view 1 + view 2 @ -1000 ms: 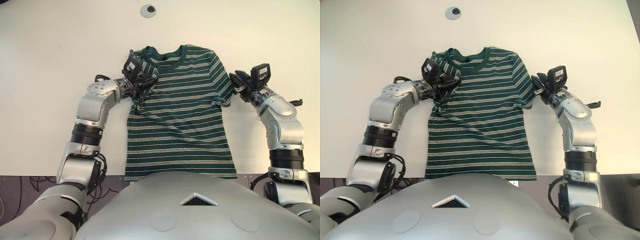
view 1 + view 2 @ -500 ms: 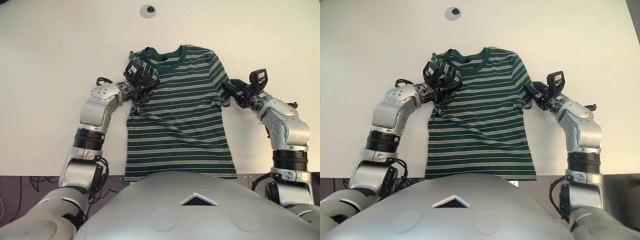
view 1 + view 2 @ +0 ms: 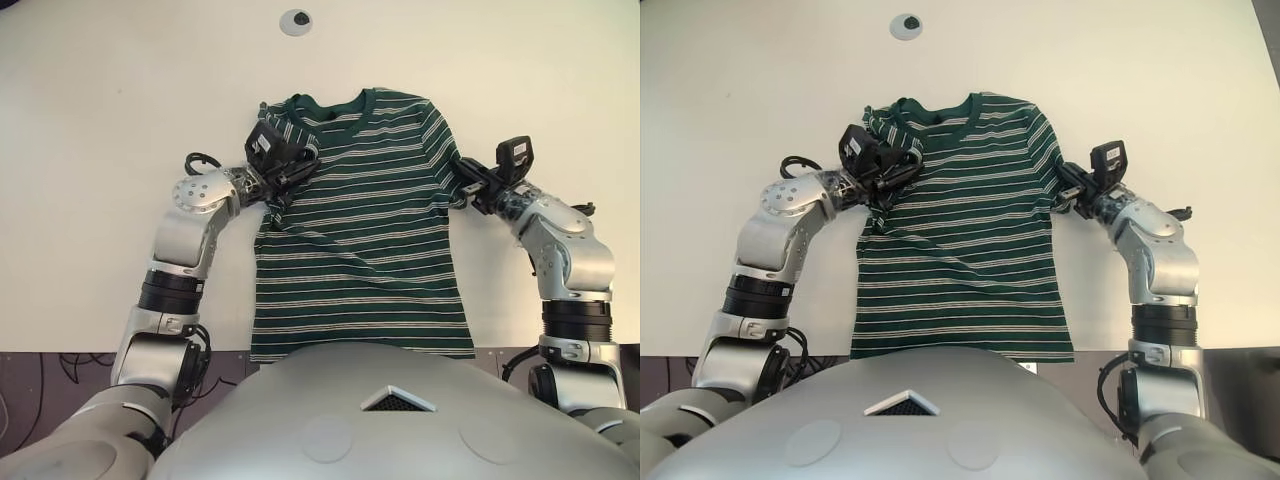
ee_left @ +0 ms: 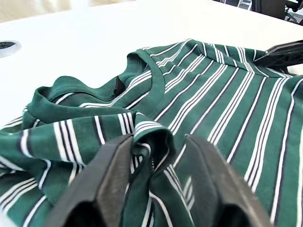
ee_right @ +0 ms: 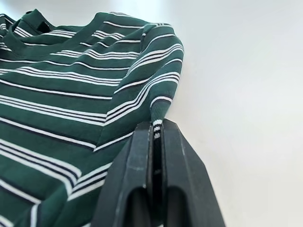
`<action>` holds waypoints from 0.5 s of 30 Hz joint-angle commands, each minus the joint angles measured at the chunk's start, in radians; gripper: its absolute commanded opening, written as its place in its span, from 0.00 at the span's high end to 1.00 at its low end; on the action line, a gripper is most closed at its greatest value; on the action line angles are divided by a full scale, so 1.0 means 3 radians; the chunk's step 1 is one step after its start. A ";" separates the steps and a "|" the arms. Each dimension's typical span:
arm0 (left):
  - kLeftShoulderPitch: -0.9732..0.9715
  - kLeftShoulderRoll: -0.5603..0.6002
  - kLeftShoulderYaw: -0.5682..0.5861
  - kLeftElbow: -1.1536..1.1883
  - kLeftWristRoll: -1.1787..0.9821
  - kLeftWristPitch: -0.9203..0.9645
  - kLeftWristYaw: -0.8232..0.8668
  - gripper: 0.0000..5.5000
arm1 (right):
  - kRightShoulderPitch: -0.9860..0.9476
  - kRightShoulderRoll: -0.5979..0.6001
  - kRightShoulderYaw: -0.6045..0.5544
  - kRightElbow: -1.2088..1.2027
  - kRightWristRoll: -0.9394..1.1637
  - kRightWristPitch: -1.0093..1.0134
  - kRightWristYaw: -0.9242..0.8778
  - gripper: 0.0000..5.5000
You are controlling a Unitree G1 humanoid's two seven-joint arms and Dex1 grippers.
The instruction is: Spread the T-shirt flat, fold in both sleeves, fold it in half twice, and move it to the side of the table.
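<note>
T-shirt [image 3: 360, 250] lies collar-far: left gripper [image 3: 295, 168] pinches left sleeve [image 4: 147, 132] bunched over its chest, right gripper [image 3: 463, 188] nips right sleeve [image 5: 156, 71] hem, lying outboard, likely inward fold next.

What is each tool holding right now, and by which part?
Both hold the T-shirt: the left tool pinches a bunched fold by the left shoulder, the right tool pinches the right sleeve's hem.

T-shirt [image 3: 360, 240] sleeve seems hidden under left gripper [image 3: 293, 167].
</note>
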 commanded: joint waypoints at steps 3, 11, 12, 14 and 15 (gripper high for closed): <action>0.0187 0.0014 0.0302 -0.0335 -0.0313 -0.0137 -0.0121 0.60 | -0.0188 0.0018 0.0016 0.0026 -0.0024 -0.0051 0.0040 1.00; 0.0635 0.0261 -0.0189 -0.0489 0.0274 -0.0458 -0.0110 0.60 | -0.0430 0.0060 0.0610 -0.0263 -0.0310 0.0050 0.0106 1.00; 0.0675 0.0265 -0.0229 -0.0536 0.0277 -0.0438 -0.0137 0.60 | -0.0487 0.0088 0.0693 -0.0254 -0.0349 0.0067 0.0098 1.00; 0.0769 0.0324 -0.0390 -0.0594 0.0331 -0.0411 -0.0226 0.60 | -0.0570 0.0133 0.0848 -0.0221 -0.0441 0.0079 0.0081 1.00; 0.0819 0.0376 -0.0496 -0.0602 0.0407 -0.0429 -0.0267 0.60 | -0.0600 0.0156 0.0936 -0.0206 -0.0489 0.0078 0.0079 1.00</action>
